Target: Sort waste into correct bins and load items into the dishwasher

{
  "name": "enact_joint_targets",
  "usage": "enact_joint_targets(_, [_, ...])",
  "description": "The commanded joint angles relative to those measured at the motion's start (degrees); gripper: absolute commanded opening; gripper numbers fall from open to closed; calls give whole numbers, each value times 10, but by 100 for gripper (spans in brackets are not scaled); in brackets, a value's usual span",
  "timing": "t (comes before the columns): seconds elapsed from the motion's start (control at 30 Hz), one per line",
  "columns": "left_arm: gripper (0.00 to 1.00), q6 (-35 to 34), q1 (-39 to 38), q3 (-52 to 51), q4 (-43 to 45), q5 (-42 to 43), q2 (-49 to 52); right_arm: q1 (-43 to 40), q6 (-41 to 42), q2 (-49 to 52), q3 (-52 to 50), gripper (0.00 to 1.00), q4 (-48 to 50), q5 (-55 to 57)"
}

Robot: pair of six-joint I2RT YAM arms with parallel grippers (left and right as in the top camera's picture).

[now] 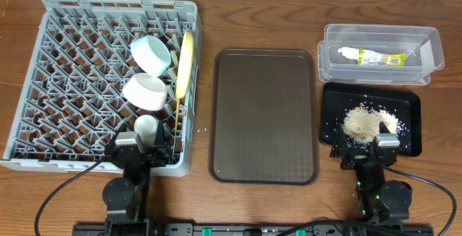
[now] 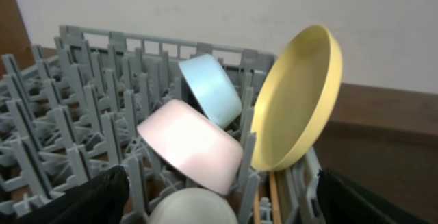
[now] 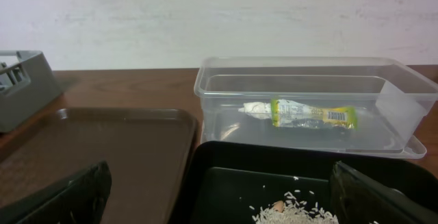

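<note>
The left pincer (image 2: 222,202) fills the bottom corners of its wrist view, its dark fingers (image 2: 89,198) wide apart and holding nothing. Between them, untouched, sits a white cup (image 2: 195,209) in the near edge of the grey rack (image 2: 82,114). Behind it a pink bowl (image 2: 188,145) and a blue bowl (image 2: 212,87) lean on the pegs, and a yellow plate (image 2: 298,97) stands on edge just beside them.

The right pincer (image 1: 369,148) is also spread apart and empty, at the near rim of the black tub (image 1: 413,117), which holds a heap of rice (image 1: 368,122). Behind that, the clear tub (image 3: 404,94) holds a crumpled wrapper (image 3: 301,112).

The only thing out on the counter (image 1: 260,19) is the brown tray (image 1: 264,113), lying flat and bare between the rack and the tubs. If it is also meant for the rack, it is probably light, stiff plastic with a smooth, rather slippery surface. Lying flat, it offers only its raised rim, so the near edge or a corner is the place to pinch it. Being wide, it may swing or sag from a one-sided hold. The dishes look hard and glossy, so they could slip or clatter if nudged.
</note>
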Motion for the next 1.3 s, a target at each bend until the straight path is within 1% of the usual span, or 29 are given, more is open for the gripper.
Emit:
enact_joint_targets(0.0, [89,22,3,-3,-20,2,-7,4,-7,-3,-1,99,-2,-4])
enact_joint_targets(0.1, [89,22,3,-3,-36,2,-7,4,-7,-3,-1,99,-2,-4])
enact_joint_targets(1.27, [89,22,3,-3,-36,2,-5,4,-7,-3,-1,99,-2,-4])
